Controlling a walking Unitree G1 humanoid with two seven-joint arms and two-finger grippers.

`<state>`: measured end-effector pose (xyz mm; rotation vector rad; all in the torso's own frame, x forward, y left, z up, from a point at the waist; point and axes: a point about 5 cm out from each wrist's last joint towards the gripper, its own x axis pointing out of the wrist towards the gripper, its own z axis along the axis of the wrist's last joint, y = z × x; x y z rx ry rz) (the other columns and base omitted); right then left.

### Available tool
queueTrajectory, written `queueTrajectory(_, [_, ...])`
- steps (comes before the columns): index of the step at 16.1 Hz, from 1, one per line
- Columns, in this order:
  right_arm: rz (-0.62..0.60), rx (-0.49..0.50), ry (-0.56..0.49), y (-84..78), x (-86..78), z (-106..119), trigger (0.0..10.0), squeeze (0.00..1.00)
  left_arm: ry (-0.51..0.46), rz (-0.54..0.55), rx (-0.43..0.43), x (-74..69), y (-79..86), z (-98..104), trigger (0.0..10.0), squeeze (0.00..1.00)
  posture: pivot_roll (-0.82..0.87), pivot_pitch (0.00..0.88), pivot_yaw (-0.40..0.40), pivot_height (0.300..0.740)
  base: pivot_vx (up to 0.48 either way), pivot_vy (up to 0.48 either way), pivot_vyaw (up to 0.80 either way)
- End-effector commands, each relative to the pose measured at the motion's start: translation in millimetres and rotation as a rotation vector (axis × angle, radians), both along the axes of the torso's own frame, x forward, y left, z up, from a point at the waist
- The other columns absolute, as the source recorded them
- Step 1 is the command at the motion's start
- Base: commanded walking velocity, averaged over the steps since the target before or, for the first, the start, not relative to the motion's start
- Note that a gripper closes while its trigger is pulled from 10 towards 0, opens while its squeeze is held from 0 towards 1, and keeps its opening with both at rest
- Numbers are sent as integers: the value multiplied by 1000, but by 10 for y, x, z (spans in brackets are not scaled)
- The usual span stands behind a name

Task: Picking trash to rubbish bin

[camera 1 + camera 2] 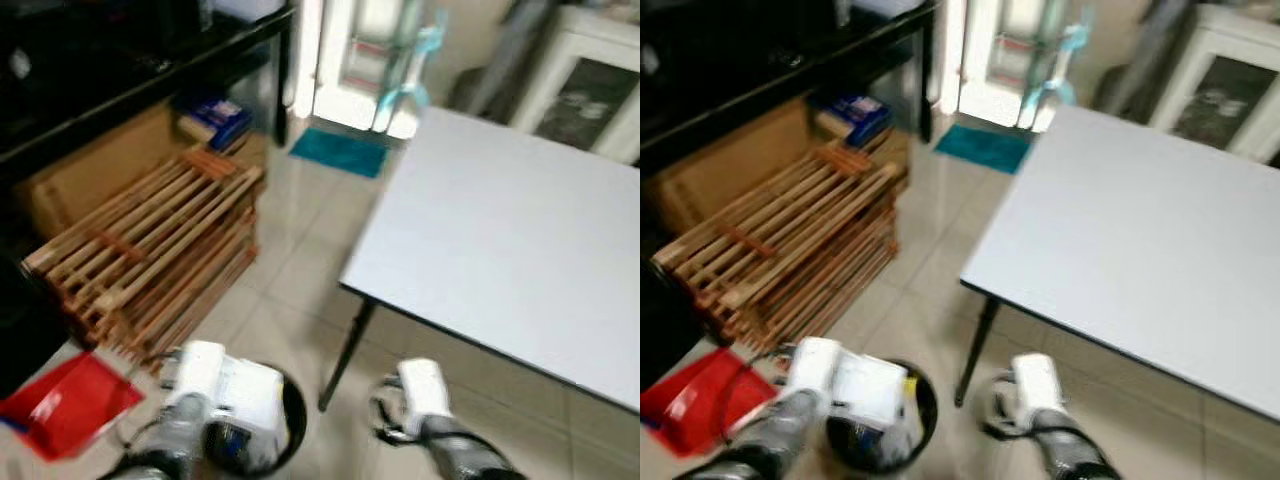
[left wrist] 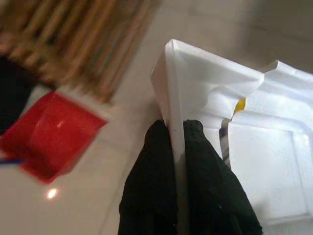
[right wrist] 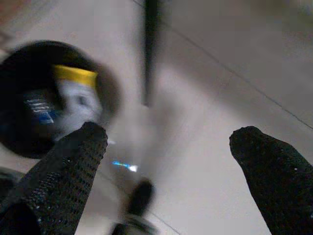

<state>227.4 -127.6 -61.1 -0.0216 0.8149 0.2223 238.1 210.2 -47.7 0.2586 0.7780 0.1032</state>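
A white foam tray (image 2: 244, 142) is pinched by its edge in my left gripper (image 2: 177, 128), which is shut on it. In the eye views the foam tray (image 1: 245, 395) hangs over the black round rubbish bin (image 1: 293, 425) on the floor at the bottom left. Inside the bin (image 3: 34, 98) lies a grey packet with a yellow strip (image 3: 73, 85). My right gripper (image 3: 168, 139) is open with nothing between its fingers, held low over the tiles beside the bin and near the table leg (image 1: 345, 358).
A white table (image 1: 510, 240) fills the right side. A stack of wooden slatted racks (image 1: 150, 250) stands left, against a dark shelf. A red dustpan (image 1: 65, 405) lies on the floor at the lower left. A teal mat (image 1: 340, 152) lies by the doorway.
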Motion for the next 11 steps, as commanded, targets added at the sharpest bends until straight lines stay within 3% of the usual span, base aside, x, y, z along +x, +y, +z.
queueTrajectory(1, [-39, -35, 12, -192, -33, -23, 10000, 0, -13, -33, -30, 40, -156, 1, 10000, 0, 29, 52, -88, 740, 0, 0, 0])
queueTrajectory(5, [-4, -19, 35, -180, -42, -31, 10000, 0, -7, -40, -23, 36, -174, -6, 10000, 0, 29, 52, -91, 740, 0, 0, 0])
queueTrajectory(11, [147, 63, 20, 18, 61, 53, 10000, 0, 11, -49, -20, 14, -188, -26, 10000, 0, 23, 54, -93, 740, 0, 0, 0])
